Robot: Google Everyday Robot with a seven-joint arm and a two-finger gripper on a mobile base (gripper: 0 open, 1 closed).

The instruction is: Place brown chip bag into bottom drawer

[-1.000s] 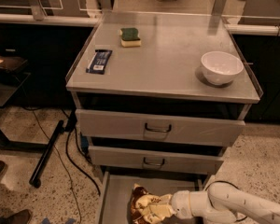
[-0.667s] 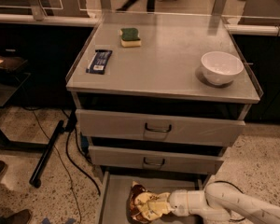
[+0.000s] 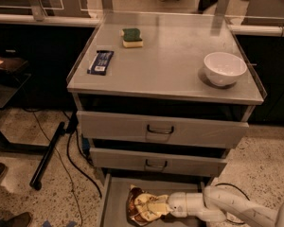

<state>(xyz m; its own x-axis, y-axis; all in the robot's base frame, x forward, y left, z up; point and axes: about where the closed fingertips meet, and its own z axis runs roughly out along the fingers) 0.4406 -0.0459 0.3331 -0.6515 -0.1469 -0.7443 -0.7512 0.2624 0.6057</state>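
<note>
Brown chip bag [image 3: 143, 206] is sitting low in the bottom drawer [image 3: 114, 200], the gripper [image 3: 166, 205] reaching in from the right, jaws pinching its right edge. Letting go gently, then backing straight out, is looking wisest.

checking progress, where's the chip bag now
The chip bag is bottom centre of the camera view, in the open bottom drawer, against the gripper on its right.

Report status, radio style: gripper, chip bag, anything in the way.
Gripper low in bottom drawer, against brown chip bag. Bag lying in the tray. Middle drawer front close above.
</note>
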